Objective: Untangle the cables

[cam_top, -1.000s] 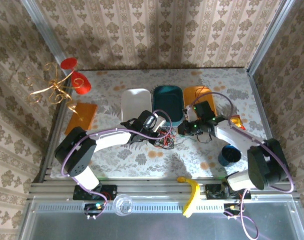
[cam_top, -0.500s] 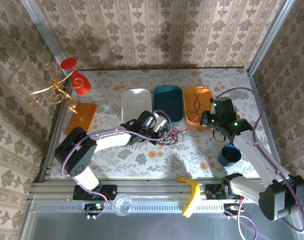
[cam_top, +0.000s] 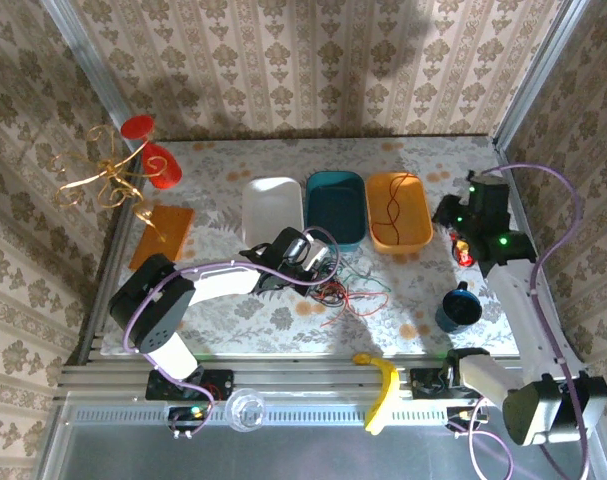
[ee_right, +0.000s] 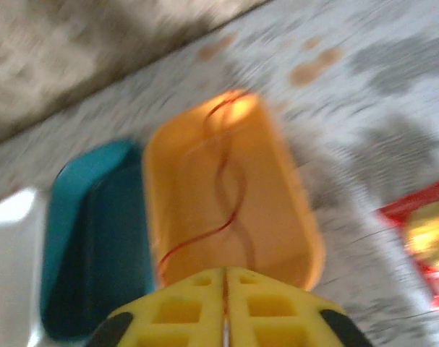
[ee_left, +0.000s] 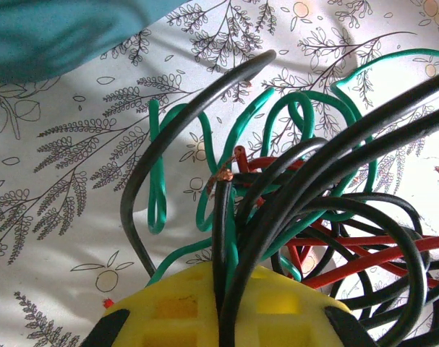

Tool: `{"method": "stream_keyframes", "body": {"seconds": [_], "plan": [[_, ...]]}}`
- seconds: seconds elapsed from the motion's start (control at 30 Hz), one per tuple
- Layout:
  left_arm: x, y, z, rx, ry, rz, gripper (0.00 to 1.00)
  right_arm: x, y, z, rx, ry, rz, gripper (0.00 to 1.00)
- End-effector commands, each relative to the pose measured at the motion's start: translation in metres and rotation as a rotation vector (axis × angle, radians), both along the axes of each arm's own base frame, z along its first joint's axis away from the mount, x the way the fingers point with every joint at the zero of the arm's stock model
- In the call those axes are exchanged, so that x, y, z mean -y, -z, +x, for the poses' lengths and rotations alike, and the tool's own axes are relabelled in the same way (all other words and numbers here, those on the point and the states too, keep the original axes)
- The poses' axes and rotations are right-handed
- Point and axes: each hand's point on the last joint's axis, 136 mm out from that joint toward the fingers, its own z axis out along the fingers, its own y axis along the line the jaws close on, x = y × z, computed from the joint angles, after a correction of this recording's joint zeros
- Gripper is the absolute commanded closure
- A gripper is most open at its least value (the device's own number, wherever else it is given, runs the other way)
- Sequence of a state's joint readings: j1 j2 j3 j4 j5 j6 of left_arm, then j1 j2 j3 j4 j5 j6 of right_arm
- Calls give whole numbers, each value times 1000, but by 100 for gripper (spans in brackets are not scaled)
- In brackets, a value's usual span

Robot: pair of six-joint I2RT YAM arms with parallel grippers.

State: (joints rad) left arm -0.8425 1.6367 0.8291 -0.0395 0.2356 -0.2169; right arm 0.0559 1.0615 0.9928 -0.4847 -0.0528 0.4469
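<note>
Cables: the red, green and black cable tangle [cam_top: 345, 287] sits mid-worktop [cam_top: 233, 310]; one red strand [cam_top: 391, 205] lies apart in the orange tray [cam_top: 426, 222].
Left pincer [ee_left: 223, 307]: clamped on black and green strands.
Right pincer [ee_right: 224, 307]: closed, empty, beside the orange tray.
Handling: light, limp and springy; likely best taken near a free end and drawn gently.

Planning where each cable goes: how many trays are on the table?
3, in a row at the far side: white tray on the left, teal tray in the middle, orange tray on the right with a red cable in it.
</note>
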Motion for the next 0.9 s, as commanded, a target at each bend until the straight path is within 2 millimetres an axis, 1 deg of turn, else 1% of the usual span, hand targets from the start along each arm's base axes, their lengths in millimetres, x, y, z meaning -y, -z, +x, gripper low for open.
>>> {"method": "stream_keyframes", "body": {"seconds": [0.0, 0.03, 0.07, 0.1, 0.13, 0.17, 0.23, 0.27, 0.33, 0.37, 0.43, 0.57, 0.77, 0.87], "plan": [[-9, 12, -7, -32, 5, 46, 100, -95, 41, -46, -194, -414, 69, 68], [-9, 13, -6, -33, 6, 48, 100, -115, 57, -67, -261, -503, 51, 61], [-8, 12, -6, -32, 6, 45, 100, -126, 69, -81, -314, -554, 38, 57], [-7, 12, -6, -33, 7, 45, 100, -136, 83, -98, -371, -605, 27, 50], [-7, 13, -6, -35, 10, 45, 100, -141, 97, -111, -421, -640, 13, 43], [-6, 13, -6, -35, 12, 45, 100, -142, 108, -121, -464, -655, 4, 41], [-5, 13, -5, -37, 17, 48, 100, -137, 131, -135, -547, -646, -33, 39], [-5, 13, -5, -38, 19, 50, 100, -133, 138, -137, -571, -633, -47, 38], [-5, 13, -5, -36, 23, 51, 100, -119, 152, -139, -613, -583, -108, 38], [-5, 12, -5, -34, 24, 49, 100, -112, 157, -139, -625, -557, -139, 38], [-5, 12, -5, -35, 27, 51, 100, -107, 162, -138, -641, -537, -165, 37], [-4, 12, -5, -35, 32, 56, 100, -110, 171, -138, -662, -543, -156, 37], [-3, 12, -4, -36, 35, 55, 100, -130, 185, -133, -660, -575, -70, 40], [-2, 12, -4, -36, 40, 56, 100, -139, 184, -130, -644, -589, -25, 41]]}}
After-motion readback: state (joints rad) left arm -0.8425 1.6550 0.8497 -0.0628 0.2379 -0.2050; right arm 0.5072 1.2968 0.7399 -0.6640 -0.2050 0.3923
